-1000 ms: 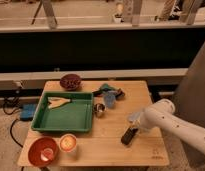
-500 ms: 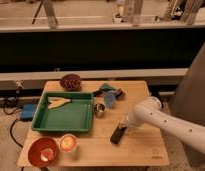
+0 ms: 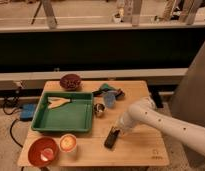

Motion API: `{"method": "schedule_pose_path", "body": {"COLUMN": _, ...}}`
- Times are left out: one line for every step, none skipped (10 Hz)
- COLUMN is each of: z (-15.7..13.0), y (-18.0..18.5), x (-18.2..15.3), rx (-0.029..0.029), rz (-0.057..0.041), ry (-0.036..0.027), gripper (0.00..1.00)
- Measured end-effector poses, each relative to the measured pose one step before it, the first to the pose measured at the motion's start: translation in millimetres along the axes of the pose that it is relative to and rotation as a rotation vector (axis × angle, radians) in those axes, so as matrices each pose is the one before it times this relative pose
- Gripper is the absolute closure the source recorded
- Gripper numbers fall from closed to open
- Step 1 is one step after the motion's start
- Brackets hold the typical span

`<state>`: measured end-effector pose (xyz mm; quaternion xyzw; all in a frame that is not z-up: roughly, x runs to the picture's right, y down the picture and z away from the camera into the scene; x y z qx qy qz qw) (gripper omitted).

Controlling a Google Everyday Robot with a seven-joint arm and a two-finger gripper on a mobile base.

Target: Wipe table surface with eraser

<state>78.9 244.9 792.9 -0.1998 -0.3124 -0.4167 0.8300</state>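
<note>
The table surface [image 3: 141, 150] is a light tan wooden top with a small mark [image 3: 155, 152] near its front right corner. The eraser [image 3: 111, 138] is a small black oblong block standing tilted on the tabletop, just right of the green tray. My white arm reaches in from the right. My gripper [image 3: 116, 132] is at the eraser's upper end, shut on it and pressing it down on the wood.
A green tray [image 3: 81, 122] with a wooden utensil lies at left. A dark round bowl [image 3: 71, 81] is at the back. A teal-and-black object [image 3: 107, 90], a blue cup [image 3: 110, 99] and a small metal cup [image 3: 99, 109] stand mid-table. A red bowl [image 3: 43, 151] and a cup [image 3: 67, 143] are front left.
My gripper and the eraser have slid left across the tabletop, from the right half toward the tray's front right corner. The other things have not moved.
</note>
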Motion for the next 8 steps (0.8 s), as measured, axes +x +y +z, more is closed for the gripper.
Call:
{"method": "schedule_pose_path", "body": {"z": -0.23, "y": 1.27, "x": 0.99, "rx": -0.00047, "rz": 0.00273, "ry": 0.00284, "gripper": 1.00}}
{"method": "schedule_pose_path", "body": {"z": -0.73, "y": 1.45, "x": 2.87, "rx": -0.00359, "rz": 0.00787, "ry": 0.00848, "gripper": 1.00}}
{"method": "schedule_pose_path", "body": {"z": -1.51, "y": 2.96, "x": 3.93, "rx": -0.00586, "rz": 0.00650, "ry": 0.00847, "gripper": 1.00}}
{"method": "schedule_pose_path", "body": {"z": -1.58, "y": 4.21, "x": 2.19, "rx": -0.00366, "rz": 0.00328, "ry": 0.00357, "gripper": 1.00}}
{"method": "schedule_pose_path", "body": {"z": 0.21, "y": 0.62, "x": -1.15, "rx": -0.00254, "rz": -0.00555, "ry": 0.00033, "gripper": 1.00}}
{"method": "schedule_pose_path", "body": {"z": 1.25, "y": -1.89, "x": -1.42, "rx": -0.00440, "rz": -0.00679, "ry": 0.00382, "gripper": 1.00}}
{"method": "schedule_pose_path", "body": {"z": 2.48, "y": -5.69, "x": -4.66, "rx": -0.00552, "rz": -0.00033, "ry": -0.00078, "gripper": 1.00}}
{"method": "schedule_pose_path", "body": {"z": 0.20, "y": -2.47, "x": -0.94, "rx": 0.00554, "rz": -0.00041, "ry": -0.00221, "gripper": 1.00}}
